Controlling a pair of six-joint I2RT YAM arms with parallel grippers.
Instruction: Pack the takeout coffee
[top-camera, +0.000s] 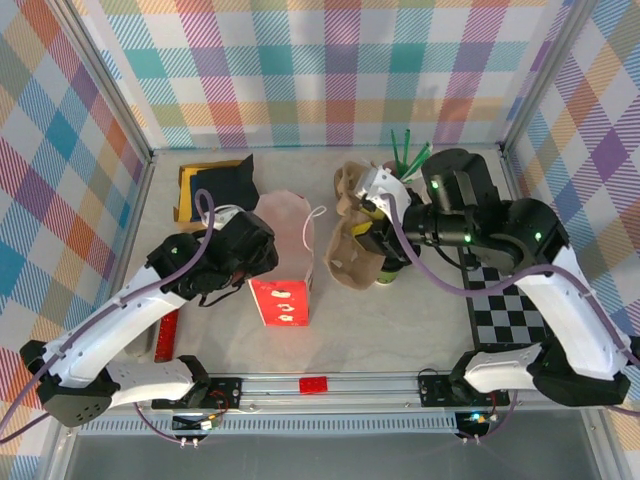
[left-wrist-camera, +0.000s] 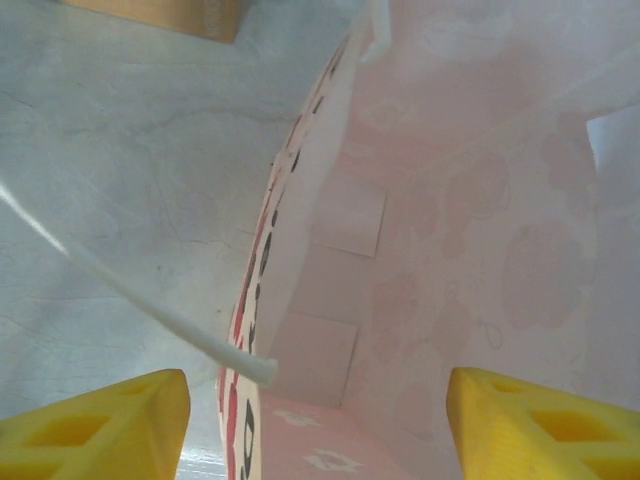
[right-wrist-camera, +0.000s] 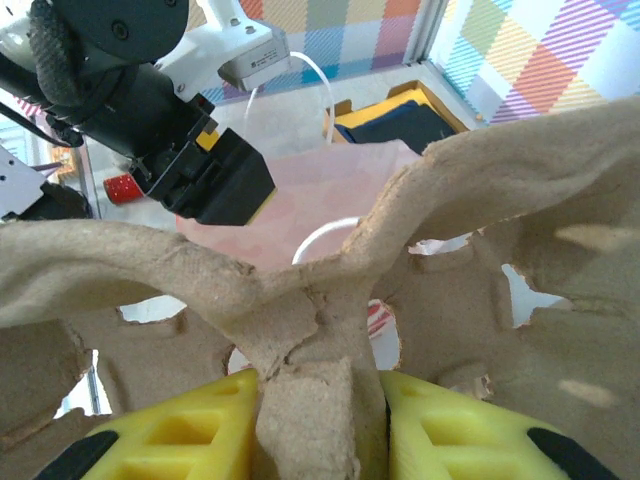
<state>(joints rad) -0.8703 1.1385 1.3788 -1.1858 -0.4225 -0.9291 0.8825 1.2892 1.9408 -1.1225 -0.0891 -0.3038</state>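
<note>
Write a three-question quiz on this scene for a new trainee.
1. True or false: the right gripper is shut on the cardboard carrier.
2. Pick one: what sits between the fingers of the open left gripper? A) the wall of the paper bag B) a spoon C) a plate
3. Fill in: seen from above, the checkered board lies next to the base of the ___ arm.

Key: 1 true; 2 A; 3 right.
</note>
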